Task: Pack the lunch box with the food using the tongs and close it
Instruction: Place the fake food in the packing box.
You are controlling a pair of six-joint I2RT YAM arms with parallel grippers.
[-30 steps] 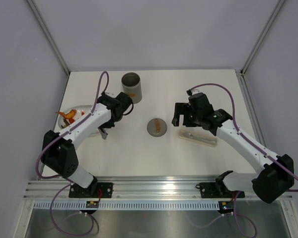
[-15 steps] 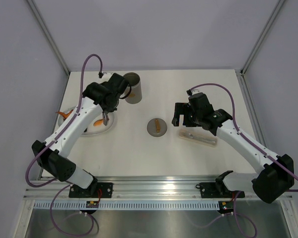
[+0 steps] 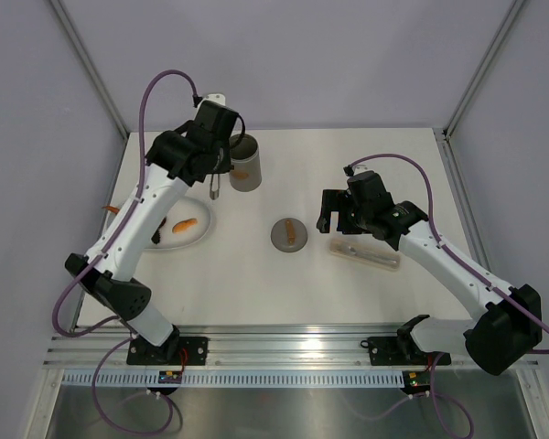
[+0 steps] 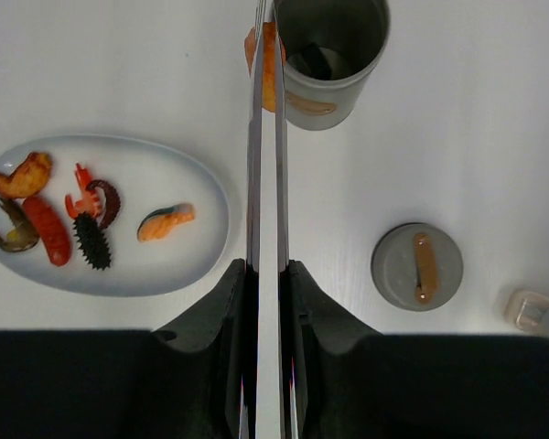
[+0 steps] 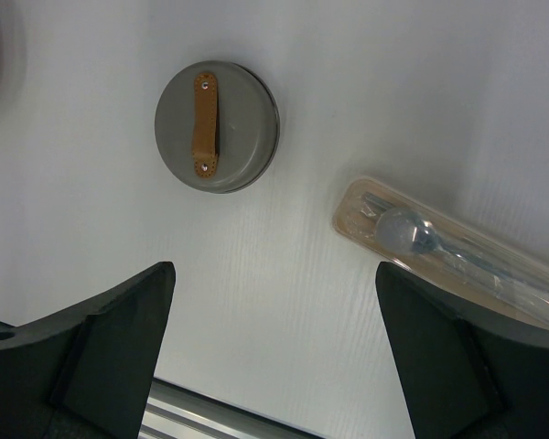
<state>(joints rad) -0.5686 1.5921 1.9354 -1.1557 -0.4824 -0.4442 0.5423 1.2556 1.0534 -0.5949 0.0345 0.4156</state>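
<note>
My left gripper is shut on the silver tongs, squeezing their two arms close together. The tong tips pinch an orange piece of food, held up beside the left rim of the open grey lunch box. A dark item lies inside the lunch box. From above, the left gripper and tongs hang just left of the lunch box. More food lies on the white plate. The grey lid rests mid-table. My right gripper hovers open and empty near it.
A flat tan packet in clear wrap lies right of the lid, under the right arm. The lid with its tan strap shows in the right wrist view, the packet to its right. A metal rail runs along the near table edge.
The left arm has risen and swung from over the plate back and right to the lunch box, carrying the tongs. The right arm has stayed still.
</note>
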